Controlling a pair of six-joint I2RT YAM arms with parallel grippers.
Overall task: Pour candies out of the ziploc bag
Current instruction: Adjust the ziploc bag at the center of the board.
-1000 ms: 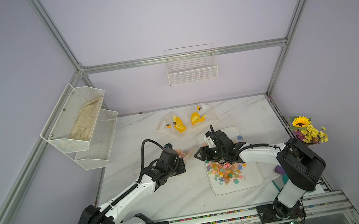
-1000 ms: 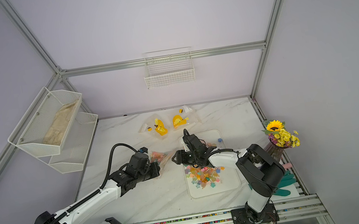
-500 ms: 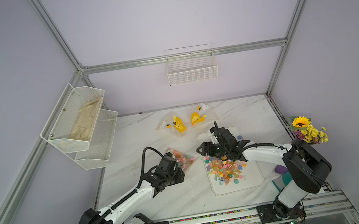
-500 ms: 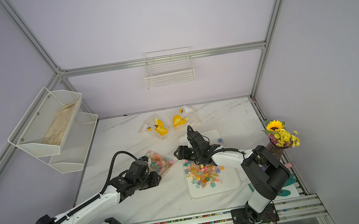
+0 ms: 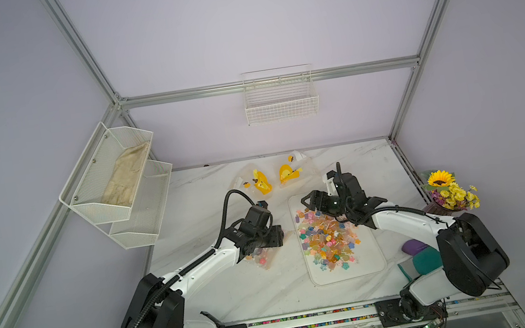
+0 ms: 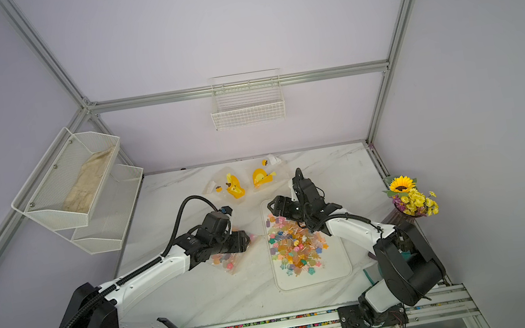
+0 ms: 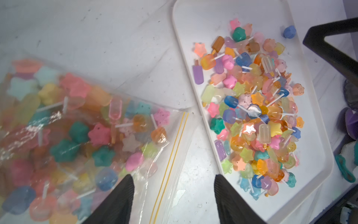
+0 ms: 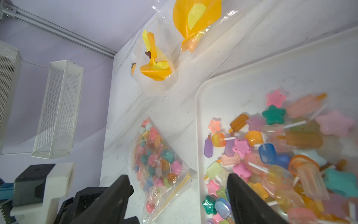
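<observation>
A white tray [image 5: 348,273] lies flat on the marble table [image 5: 256,296]. A big heap of candies [image 5: 328,236] sits in the middle and far part of the tray. They are little stars, flowers and ice-pop shapes on thin pale sticks. They come in orange, pink, blue, green and yellow.

The ziploc bag [image 5: 261,258] lies flat on the table just beside the tray, on the tray's left side. Many more candies [image 7: 77,135] are inside the bag. The bag's edge with 2 thin yellow lines points toward the tray. I cannot tell if that edge is zipped or not.

The left gripper [image 7: 173,176] hangs left of the tray, over the bag's edge nearest the tray. Its 2 black fingers [image 7: 120,197] are spread apart and grab nothing. The bag lies loose under them.

The right gripper [image 8: 178,176] hangs over the far left corner of the tray. Its 2 fingers [image 8: 246,199] are spread wide too and hold nothing. 1 finger is over the candies in the tray. The other is over the table between the tray and the bag.

Behind the tray lie 2 clear bags [image 5: 262,184] with yellow and orange things inside. Well off to the right of the tray stands a flower bunch [image 5: 448,191].
</observation>
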